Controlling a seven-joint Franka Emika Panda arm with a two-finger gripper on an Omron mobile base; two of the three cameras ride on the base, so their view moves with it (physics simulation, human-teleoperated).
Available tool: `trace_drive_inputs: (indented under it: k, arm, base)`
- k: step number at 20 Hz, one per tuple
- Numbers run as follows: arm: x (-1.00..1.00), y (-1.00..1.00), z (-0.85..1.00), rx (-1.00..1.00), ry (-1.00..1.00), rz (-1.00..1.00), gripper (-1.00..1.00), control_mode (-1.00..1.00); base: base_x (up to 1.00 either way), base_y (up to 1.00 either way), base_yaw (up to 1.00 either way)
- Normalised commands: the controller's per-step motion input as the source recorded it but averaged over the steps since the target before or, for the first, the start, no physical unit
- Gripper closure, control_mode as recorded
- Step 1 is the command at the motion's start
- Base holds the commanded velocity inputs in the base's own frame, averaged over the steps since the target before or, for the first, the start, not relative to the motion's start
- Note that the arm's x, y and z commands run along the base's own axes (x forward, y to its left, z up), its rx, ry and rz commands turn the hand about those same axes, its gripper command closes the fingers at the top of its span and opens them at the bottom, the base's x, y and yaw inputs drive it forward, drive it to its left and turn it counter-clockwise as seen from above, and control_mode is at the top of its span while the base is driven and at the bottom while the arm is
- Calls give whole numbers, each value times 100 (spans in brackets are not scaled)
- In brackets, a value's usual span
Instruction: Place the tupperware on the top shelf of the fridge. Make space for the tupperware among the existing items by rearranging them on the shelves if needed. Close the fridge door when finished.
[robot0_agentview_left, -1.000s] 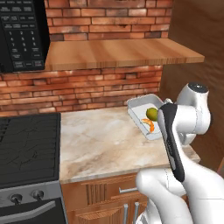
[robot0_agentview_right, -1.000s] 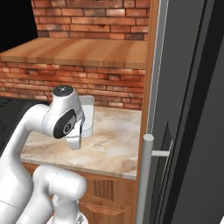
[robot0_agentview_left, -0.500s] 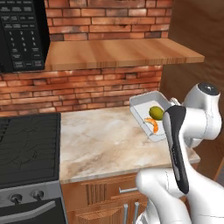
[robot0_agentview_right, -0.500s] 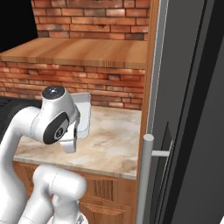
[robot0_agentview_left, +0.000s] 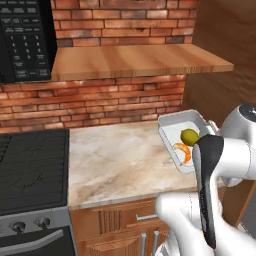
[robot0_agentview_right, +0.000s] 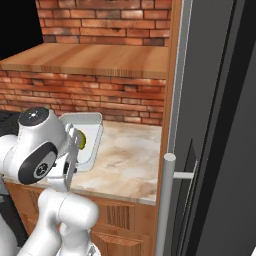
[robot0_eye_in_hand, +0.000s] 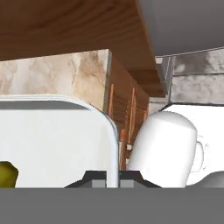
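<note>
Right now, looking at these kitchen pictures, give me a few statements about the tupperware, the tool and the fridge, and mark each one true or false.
1. The tupperware holds an olive-green ball and an orange curved piece. True.
2. The tool is open wide, well clear of the tupperware. False: it is shut on the container's rim.
3. The tupperware already sits on a fridge shelf. False: it is at the right end of the marble counter, gripped by the tool.
4. A wooden shelf runs along the brick wall above the counter. True.
5. A black stove stands left of the counter. True.
</note>
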Motion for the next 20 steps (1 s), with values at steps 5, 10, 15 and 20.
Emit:
trace_drive_inputs:
  k: [5, 10, 15, 20]
  arm:
    - [-36, 39, 12, -6, -11, -31, 100, -100]
    - [51, -6, 23, 0, -1, -5, 100, -100]
    - [51, -11, 0, 0, 0, 1, 100, -100]
    - [32, -5, -2, 0, 0, 2, 100, -100]
  base:
    - [0, 0, 0]
    - [0, 0, 0]
    - [0, 0, 0]
    - [0, 0, 0]
